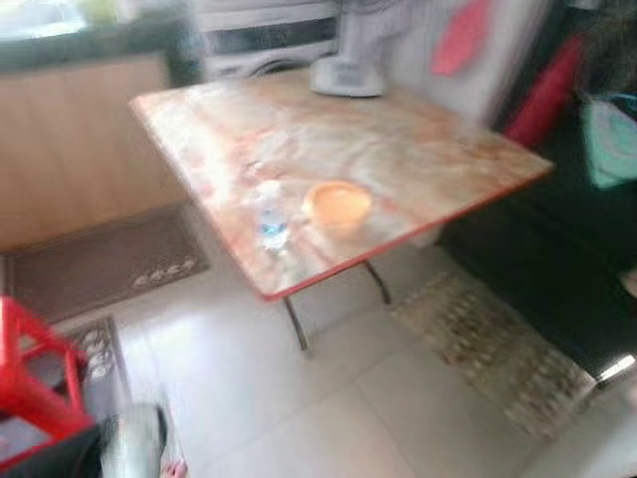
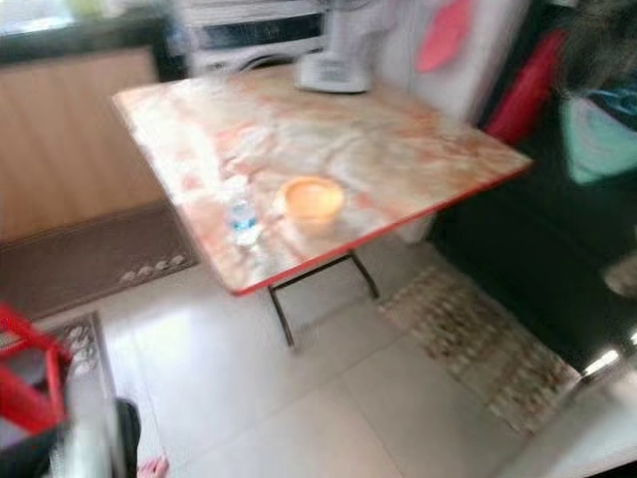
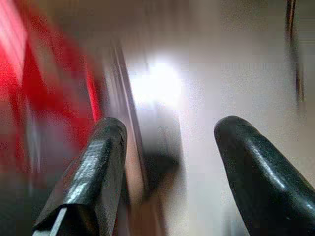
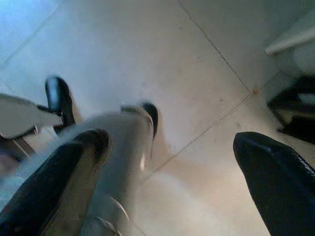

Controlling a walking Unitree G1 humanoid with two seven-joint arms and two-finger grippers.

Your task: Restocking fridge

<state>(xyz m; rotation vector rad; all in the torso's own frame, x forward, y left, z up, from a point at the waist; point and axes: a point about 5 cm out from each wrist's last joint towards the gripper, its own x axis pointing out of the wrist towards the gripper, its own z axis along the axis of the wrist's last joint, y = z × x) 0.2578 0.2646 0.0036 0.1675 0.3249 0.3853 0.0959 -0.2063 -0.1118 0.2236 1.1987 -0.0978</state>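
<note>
Your head cameras are pretty blurry right now, but you're looking down at a folding table (image 1: 418, 149) with a marbled orange-pink top and a red edge. Near its front corner sits a small clear water bottle (image 1: 271, 221) with a blue label, standing upright. I can't tell how full it is. Just beside it is an orange bowl (image 1: 337, 203), and whether there's anything inside is lost in the blur. Bottle and bowl are close but not touching. At the far edge of the table there's a white fan base (image 1: 346, 75).

On the tiled floor (image 1: 328, 398) you've got a brown doormat (image 1: 100, 261) by the wooden cabinet, a patterned rug (image 1: 493, 349) off to your right, and a red stool (image 1: 30, 373) down at your left. A bare foot (image 2: 152, 466) of a person pokes in at the bottom.

Your left claw (image 3: 170, 147) is open, fingers well apart, nothing between them, with red blur next to it. Your right claw (image 4: 172, 152) is open too, pointing at the floor tiles with the robot's silver leg (image 4: 123, 162) under it.
</note>
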